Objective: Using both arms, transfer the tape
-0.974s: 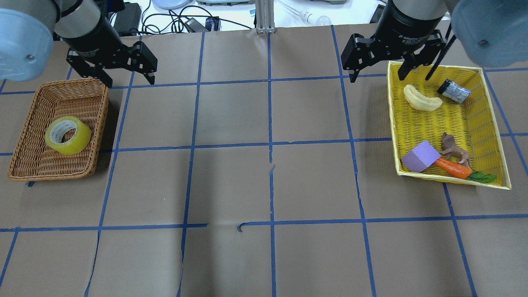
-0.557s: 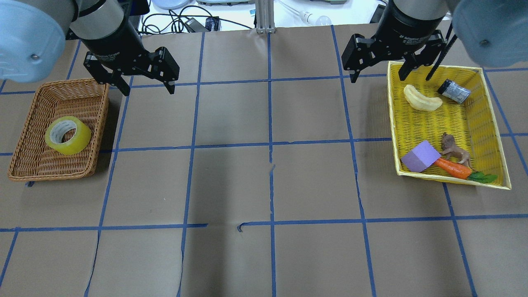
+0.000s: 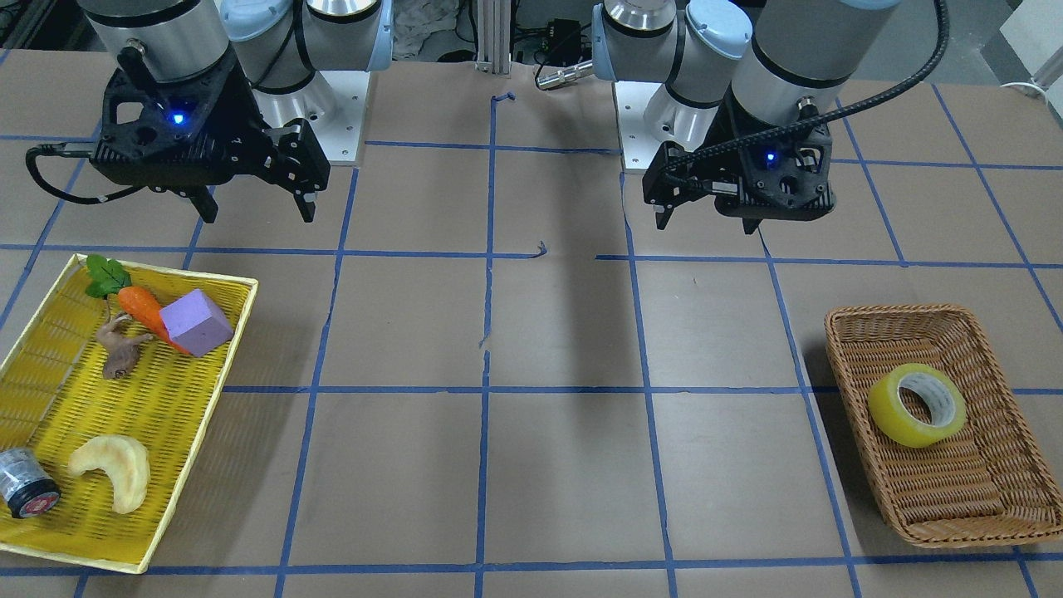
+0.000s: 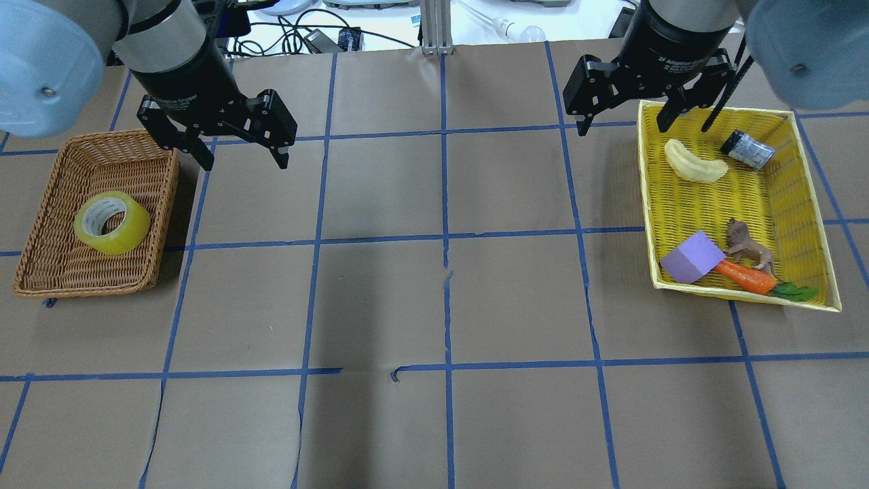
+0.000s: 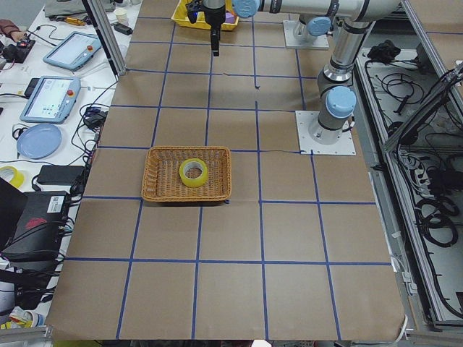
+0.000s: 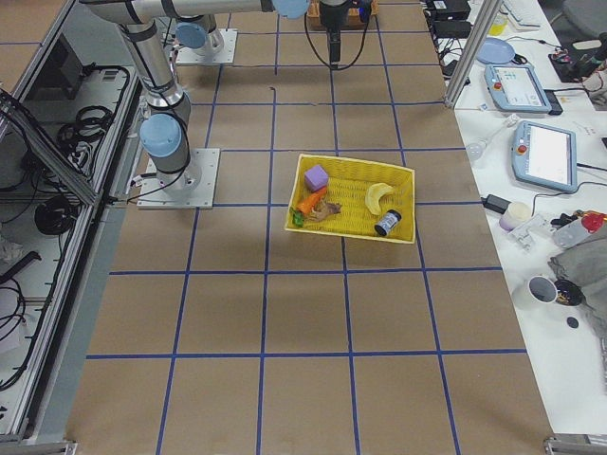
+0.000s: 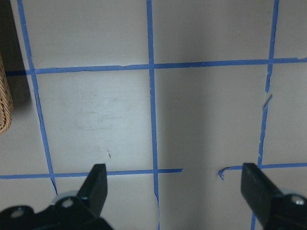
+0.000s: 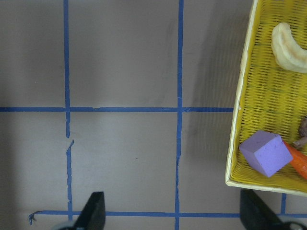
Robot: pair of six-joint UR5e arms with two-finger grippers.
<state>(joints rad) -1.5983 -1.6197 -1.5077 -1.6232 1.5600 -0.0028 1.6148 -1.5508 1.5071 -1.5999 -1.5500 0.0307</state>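
The yellow tape roll (image 4: 112, 223) lies on its side in a brown wicker basket (image 4: 102, 136) at the table's left; it also shows in the front view (image 3: 917, 404) and the left side view (image 5: 193, 172). My left gripper (image 4: 244, 161) is open and empty, raised above the bare paper, right of the basket's back corner, apart from the tape. It shows in the front view (image 3: 706, 224) and its wrist view (image 7: 175, 191), where only the basket's edge (image 7: 5, 105) appears. My right gripper (image 4: 621, 128) is open and empty, beside the yellow tray's back left corner.
A yellow tray (image 4: 648, 204) at the right holds a pale banana shape (image 4: 694, 161), a purple block (image 4: 691, 257), a carrot (image 4: 743, 275), a toy animal (image 4: 747, 248) and a dark cylinder (image 4: 747, 149). Blue tape lines grid the brown paper. Cables lie beyond the far edge.
My left gripper has moved right, away from the basket's back corner, and stays open. The right arm and the tape have not moved.
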